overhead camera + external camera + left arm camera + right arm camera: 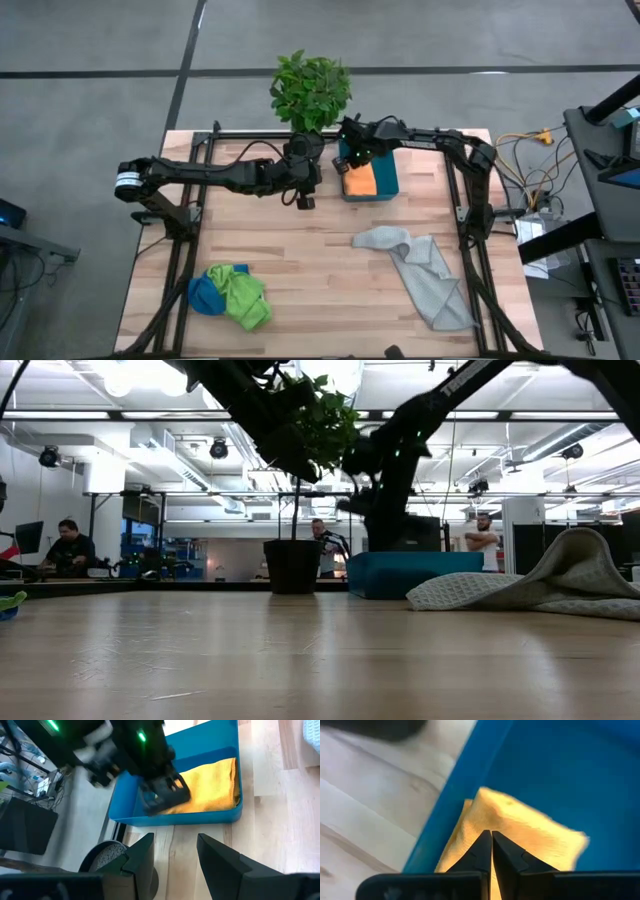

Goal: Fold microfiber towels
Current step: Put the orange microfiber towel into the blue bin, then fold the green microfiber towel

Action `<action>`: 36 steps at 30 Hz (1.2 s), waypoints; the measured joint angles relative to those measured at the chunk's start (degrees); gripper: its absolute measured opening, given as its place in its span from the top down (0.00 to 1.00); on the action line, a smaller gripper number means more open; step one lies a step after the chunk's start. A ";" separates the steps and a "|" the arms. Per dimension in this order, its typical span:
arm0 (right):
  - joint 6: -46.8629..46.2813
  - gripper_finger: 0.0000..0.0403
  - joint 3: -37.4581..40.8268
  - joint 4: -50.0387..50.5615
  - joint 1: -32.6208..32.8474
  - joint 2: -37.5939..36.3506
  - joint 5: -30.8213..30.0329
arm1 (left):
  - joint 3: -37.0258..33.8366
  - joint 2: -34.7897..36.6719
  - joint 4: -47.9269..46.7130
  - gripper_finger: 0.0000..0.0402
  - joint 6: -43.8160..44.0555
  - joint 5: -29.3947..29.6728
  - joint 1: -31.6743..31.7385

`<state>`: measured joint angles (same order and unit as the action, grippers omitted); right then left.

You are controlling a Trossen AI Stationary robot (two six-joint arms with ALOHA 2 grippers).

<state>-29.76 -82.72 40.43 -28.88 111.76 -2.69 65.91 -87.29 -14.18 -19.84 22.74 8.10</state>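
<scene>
From above, the folded orange microfiber towel [359, 181] lies in the teal plastic bin [386, 176] at the back of the wooden surface [320, 250]; the right claw [349, 160] hovers over it.

Left wrist view: the left claw [176, 851], fingers apart and empty, waits beside the bin.

Right wrist view: the right claw's fingers are together, holding nothing. It should lift straight up, clear of the cloth.

Readable writing: the maker's name, Trossen, on an arm.

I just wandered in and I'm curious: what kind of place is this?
Probably a robotics lab in an open workshop: two robot arms over a wooden table, people at desks behind, exposed ceiling ducts and loose cables.
</scene>
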 joint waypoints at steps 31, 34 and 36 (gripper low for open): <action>2.45 0.98 18.16 0.81 7.23 -37.83 -6.34 | 0.04 5.71 -2.75 0.66 0.37 -9.32 -1.47; 2.44 0.98 23.68 -3.79 11.43 -45.64 -5.10 | 0.04 8.87 -6.50 0.66 9.16 -18.79 -2.01; 2.05 0.98 27.91 -9.38 14.73 -50.60 -2.66 | 0.04 10.75 -9.50 0.66 15.68 -27.59 -2.31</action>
<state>-27.71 -54.81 31.05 -14.15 61.16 -5.35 65.95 -76.54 -23.68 -4.16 -4.85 5.78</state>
